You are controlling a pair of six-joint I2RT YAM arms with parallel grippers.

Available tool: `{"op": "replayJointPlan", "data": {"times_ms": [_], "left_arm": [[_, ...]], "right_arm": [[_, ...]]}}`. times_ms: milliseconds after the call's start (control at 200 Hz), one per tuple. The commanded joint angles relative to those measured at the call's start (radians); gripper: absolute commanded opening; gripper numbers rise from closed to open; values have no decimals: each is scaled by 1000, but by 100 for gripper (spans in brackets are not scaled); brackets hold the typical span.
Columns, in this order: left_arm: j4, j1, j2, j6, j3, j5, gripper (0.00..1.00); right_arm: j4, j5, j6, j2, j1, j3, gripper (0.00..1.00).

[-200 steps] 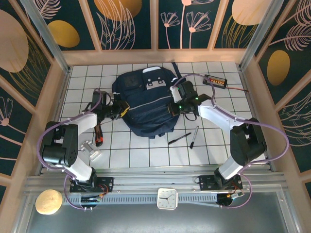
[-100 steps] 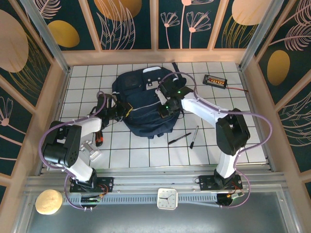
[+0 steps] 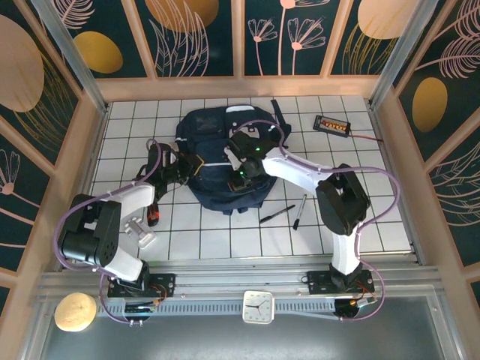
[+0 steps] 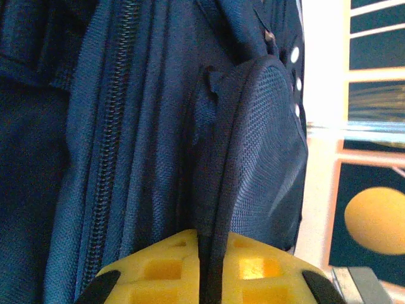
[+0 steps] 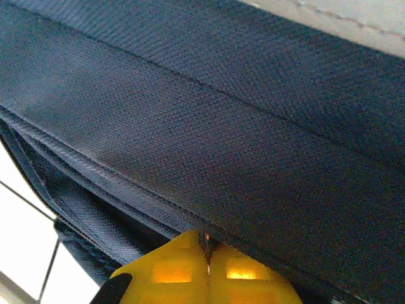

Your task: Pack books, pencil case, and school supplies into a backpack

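Moved: the right arm has swung left from the bag's right flank to its middle; the left hand (image 4: 204, 244) has closed down on the bag's left side; the navy backpack (image 3: 214, 191) has bunched up and shifted a little.
Left hand: pinched nearly shut on a raised seam of padded mesh fabric; the closed zip (image 4: 104, 158) runs beside it, untouched.
Right hand (image 5: 207, 244): fully closed on a small zip pull at the edge of the backpack fabric; nothing else in its grip.
Backpack: flat on the white tiled tabletop (image 3: 202, 232), towards the far side, between the two arms.
Risk: the left hand grips cloth only, not a zip pull; a pull apart may drag or crumple the bag rather than open it; the small zip pull could also slip from the fingers.
Supplies: one dark pen (image 3: 277, 214) and a second pen (image 3: 298, 212) lie just beside the bag's near right corner; a sliding bag could sweep them.
Around: a black box with orange lights (image 3: 332, 124) sits at the far right, well apart.
In the way: the right arm lies across the bag's top face.
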State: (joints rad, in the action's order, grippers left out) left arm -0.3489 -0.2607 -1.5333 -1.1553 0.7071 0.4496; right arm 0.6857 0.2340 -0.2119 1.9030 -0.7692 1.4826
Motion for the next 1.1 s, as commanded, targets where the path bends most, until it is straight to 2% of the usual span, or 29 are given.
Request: {"op": "replayJointPlan", "data": {"times_ms": [0, 150, 370, 465, 711, 741, 781, 796, 816, 826, 831, 841, 981, 1096], "left_arm": [[-16, -24, 27, 32, 38, 95, 0], [-123, -28, 3, -43, 25, 114, 0], [-131, -52, 2, -64, 46, 101, 0], [-133, -57, 19, -73, 29, 97, 0], [-99, -57, 107, -71, -34, 89, 0], [-66, -57, 125, -54, -30, 82, 11], [6, -50, 150, -14, -17, 64, 36], [33, -46, 161, 0, -12, 56, 52], [64, -36, 176, 18, -7, 48, 67], [77, -31, 183, 27, -5, 46, 87], [80, -29, 187, 30, -4, 44, 93], [83, -19, 193, 40, -3, 43, 98], [221, 92, 236, 129, 20, 48, 99], [302, 107, 176, 230, 88, 36, 99]], "right_arm": [[-43, 69, 2, -77, 28, -34, 0], [-74, 178, -37, -40, -24, 19, 0], [-140, 294, -130, 123, -130, 205, 0], [-192, 301, -213, 154, -145, 248, 0], [-430, 245, -439, 111, -107, 147, 0], [-435, 243, -449, 107, -103, 138, 0], [-427, 238, -455, 97, -96, 126, 0], [-422, 235, -456, 91, -95, 121, 0], [-417, 231, -456, 80, -92, 110, 0], [-415, 230, -455, 75, -90, 103, 0], [-414, 230, -454, 73, -90, 99, 0], [-415, 228, -453, 66, -89, 92, 0], [-422, 212, -449, -40, -71, -51, 0], [-419, 200, -447, -107, -67, -133, 0]]}}
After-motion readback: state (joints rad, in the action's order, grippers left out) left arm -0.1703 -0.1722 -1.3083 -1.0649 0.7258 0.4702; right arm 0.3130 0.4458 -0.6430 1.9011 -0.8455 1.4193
